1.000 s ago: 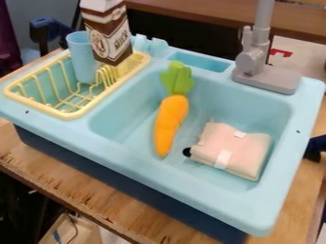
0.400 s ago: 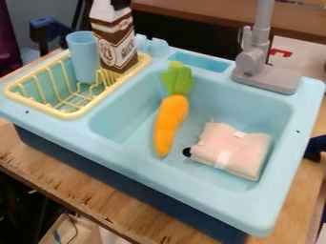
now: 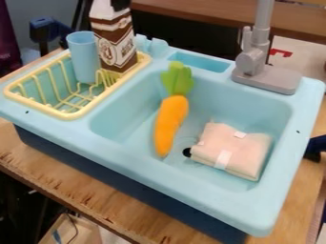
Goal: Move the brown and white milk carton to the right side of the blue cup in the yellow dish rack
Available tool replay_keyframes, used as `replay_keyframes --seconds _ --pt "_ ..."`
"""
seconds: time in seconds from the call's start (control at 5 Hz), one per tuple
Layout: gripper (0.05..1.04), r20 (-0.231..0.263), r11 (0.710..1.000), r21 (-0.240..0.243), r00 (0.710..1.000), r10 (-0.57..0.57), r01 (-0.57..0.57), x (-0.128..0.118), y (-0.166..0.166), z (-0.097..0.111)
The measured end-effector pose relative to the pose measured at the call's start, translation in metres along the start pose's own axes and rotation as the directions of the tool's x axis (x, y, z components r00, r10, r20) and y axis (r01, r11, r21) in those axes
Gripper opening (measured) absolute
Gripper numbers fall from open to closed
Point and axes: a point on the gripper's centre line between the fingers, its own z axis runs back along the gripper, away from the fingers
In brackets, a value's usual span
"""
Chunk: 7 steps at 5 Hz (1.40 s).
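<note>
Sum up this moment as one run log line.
gripper: at top of brown-and-white carton | carton: upright, by yellow rack and blue cup | sink: carrot, folded pink cloth

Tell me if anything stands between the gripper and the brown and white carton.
Nothing visible does: the gripper is right at the top of the carton. The blue cup stands beside the carton, not between them.

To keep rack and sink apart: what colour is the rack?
Pale yellow; the rack shows best in the camera view.
</note>
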Motion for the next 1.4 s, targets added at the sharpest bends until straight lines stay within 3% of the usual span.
replay_keyframes --seconds 0.2,0.4,0.8,1.0,1.2,1.4 --pt "0.787 -0.041 1.000 -0.012 0.999 -0.008 0.008 0.002 0.001 -0.013" --pt "0.787 -0.035 1.000 -0.011 0.999 -0.008 0.008 0.002 0.002 -0.010" --pt "0.787 0.025 1.000 -0.024 1.000 -0.008 0.009 0.003 0.000 -0.026" --pt "0.836 0.065 1.000 -0.011 0.998 -0.010 0.011 0.000 0.000 -0.028" --pt "0.941 0.043 1.000 -0.018 0.999 -0.022 0.023 -0.002 0.000 -0.031" --pt "1.005 0.050 1.000 -0.028 0.999 -0.001 0.002 -0.001 -0.002 -0.016"
